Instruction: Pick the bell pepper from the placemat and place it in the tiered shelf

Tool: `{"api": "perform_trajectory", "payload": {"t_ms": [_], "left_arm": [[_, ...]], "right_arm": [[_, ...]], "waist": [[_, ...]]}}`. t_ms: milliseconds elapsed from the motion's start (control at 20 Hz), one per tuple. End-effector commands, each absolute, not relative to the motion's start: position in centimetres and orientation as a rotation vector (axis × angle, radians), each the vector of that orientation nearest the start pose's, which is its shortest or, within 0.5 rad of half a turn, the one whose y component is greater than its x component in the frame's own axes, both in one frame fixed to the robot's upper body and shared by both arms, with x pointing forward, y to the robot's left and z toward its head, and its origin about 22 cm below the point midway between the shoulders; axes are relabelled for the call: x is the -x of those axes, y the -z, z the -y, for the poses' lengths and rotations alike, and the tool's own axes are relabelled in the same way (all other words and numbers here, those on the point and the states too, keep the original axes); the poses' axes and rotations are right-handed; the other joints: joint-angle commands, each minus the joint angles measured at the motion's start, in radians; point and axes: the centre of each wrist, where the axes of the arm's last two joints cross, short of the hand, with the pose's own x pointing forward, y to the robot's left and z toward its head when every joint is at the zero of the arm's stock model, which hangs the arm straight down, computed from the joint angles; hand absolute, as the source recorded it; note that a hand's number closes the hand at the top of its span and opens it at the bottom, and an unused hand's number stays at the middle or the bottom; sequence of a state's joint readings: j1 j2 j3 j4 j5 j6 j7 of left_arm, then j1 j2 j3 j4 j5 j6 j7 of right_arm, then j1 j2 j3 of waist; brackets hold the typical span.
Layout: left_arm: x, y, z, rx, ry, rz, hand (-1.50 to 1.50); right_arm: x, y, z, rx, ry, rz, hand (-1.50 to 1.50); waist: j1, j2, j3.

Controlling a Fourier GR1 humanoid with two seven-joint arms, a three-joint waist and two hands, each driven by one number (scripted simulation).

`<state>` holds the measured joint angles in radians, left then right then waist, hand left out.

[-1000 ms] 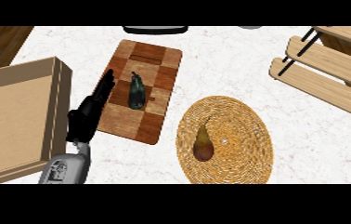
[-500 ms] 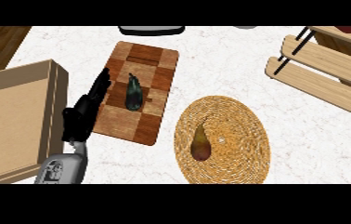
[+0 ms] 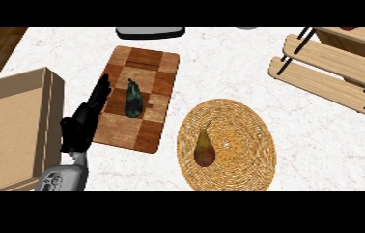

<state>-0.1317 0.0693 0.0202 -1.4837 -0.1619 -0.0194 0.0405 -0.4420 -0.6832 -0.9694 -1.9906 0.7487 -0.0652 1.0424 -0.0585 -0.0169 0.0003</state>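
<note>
since a moment ago the view slides a little, and the wooden tiered shelf [image 3: 321, 65] shows more at the right; the things keep their places. the dark red-green bell pepper [image 3: 204, 149] lies on the round woven placemat [image 3: 239, 125], well apart from the left hand [image 3: 87, 118], whose straight fingers rest beside the checkered wooden board [image 3: 146, 77]. the right hand is not visible.

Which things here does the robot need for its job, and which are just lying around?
Needed: pepper, lying on the round woven placemat; tiered shelf at the right.

Just lying around: cutting board with a dark vegetable on it; cardboard box at the left; grey thing at the far edge. The left hand rests open by the board.
</note>
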Motion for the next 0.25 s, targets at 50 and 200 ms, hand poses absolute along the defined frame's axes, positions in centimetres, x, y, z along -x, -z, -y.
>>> {"api": "perform_trajectory", "payload": {"t_ms": [50, 200], "left_arm": [[-26.9, -1.5, -23.2, -0.154, 0.194, 1.558, 0.0], [-26.7, -0.2, -25.0, -0.184, 0.201, 1.538, 0.0]], "right_arm": [[-8.8, -33.0, 42.1, 1.555, 0.848, 1.11, -1.5], [-5.4, -32.5, 41.7, 1.513, 0.855, 1.148, -1.5]], "waist": [[-0.019, -0.007, 0.0], [-0.025, -0.005, -0.001]]}}
